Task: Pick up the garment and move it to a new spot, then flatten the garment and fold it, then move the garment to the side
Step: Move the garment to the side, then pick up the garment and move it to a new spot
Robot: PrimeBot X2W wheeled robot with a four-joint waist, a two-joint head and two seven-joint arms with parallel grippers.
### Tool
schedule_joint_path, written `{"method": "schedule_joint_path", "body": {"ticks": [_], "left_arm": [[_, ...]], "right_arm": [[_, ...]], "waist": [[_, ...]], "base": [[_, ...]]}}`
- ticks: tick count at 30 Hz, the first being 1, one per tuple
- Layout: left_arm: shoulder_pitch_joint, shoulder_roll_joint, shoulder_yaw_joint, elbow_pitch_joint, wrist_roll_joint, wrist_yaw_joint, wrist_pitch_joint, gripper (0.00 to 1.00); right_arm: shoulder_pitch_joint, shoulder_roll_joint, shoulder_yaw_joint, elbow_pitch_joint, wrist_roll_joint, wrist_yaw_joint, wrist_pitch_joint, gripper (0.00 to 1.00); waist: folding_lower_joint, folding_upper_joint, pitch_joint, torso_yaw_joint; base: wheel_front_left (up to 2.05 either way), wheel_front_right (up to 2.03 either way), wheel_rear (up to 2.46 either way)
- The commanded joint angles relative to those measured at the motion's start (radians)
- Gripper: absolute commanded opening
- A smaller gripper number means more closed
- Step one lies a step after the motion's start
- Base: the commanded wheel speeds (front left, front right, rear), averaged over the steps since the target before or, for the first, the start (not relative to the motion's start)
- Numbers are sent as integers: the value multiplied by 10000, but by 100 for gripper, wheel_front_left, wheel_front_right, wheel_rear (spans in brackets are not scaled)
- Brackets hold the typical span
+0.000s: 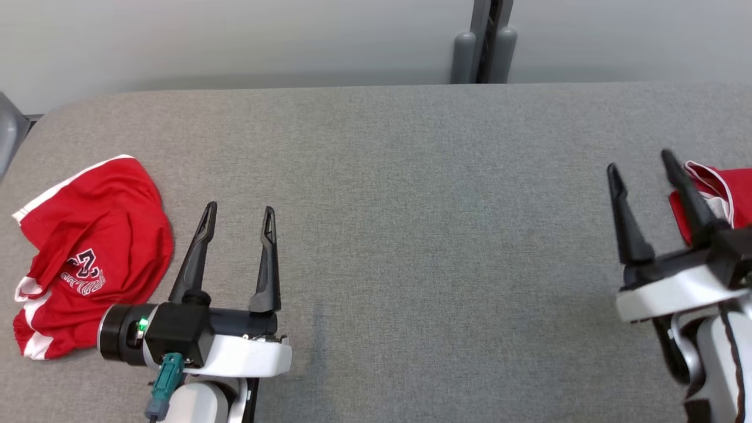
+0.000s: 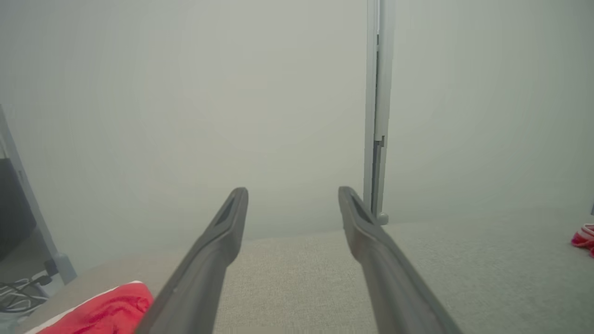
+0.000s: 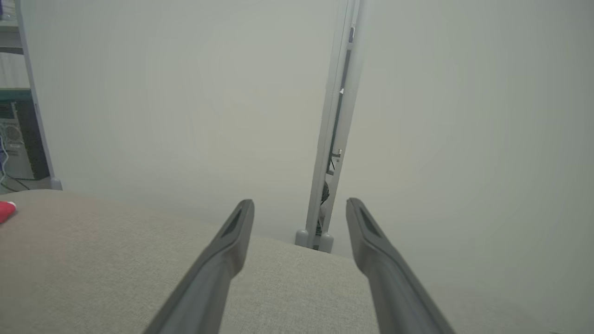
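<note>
A crumpled red garment (image 1: 94, 252) with white trim and a printed logo lies on the grey table's left side; its edge shows in the left wrist view (image 2: 106, 311). My left gripper (image 1: 239, 208) hovers open and empty just right of it, fingers pointing toward the far wall (image 2: 292, 190). A second red garment (image 1: 714, 197) with white trim lies at the right edge, partly hidden behind my right gripper (image 1: 640, 161), which is open and empty (image 3: 300, 202). A red scrap of cloth (image 3: 5, 211) shows far left in the right wrist view.
The grey fabric-covered table (image 1: 411, 235) spreads wide between the two grippers. A pale wall runs behind its far edge, with a grey vertical post (image 1: 484, 41) at the middle. Cables and a dark unit (image 2: 18, 278) sit beyond the table's left end.
</note>
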Motion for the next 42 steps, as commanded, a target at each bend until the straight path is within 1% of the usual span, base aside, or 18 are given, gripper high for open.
{"method": "schedule_joint_path", "body": {"ticks": [1,3,5,8,10,14,26,42], "left_arm": [[95,32,37,47,-40,-21,0,100],[159,14,-52,130,-46,-59,0,100],[263,14,-144,179,-169,4,0,100],[357,17,-241,275,-253,52,0,100],[447,14,-342,380,-213,36,0,100],[509,14,-427,454,-238,95,0,100],[324,12,-452,491,-445,202,0,100],[334,14,-409,498,-470,162,0,100]], "right_arm": [[170,59,-119,-141,13,-3,-42,100],[549,334,-304,-414,-8,-3,-42,100],[876,553,-423,-627,-162,-3,-42,100],[1197,717,-500,-804,-561,-3,-44,100],[1366,919,-547,-803,-644,-3,-44,100],[1457,1109,-550,-785,-781,-3,-44,100],[1551,1220,-574,-699,-737,-3,-44,100],[1607,1130,-806,-740,-508,-3,-44,100]], "waist": [[0,0,-45,35],[0,0,-108,54],[0,0,-137,62],[0,0,-180,87],[0,0,-206,87],[0,0,-242,69],[0,0,-180,113],[0,0,-66,45]], "base": [[0,0,0],[0,0,0],[0,0,0],[0,0,0],[0,0,0],[0,0,0],[0,0,0],[0,0,0]]}}
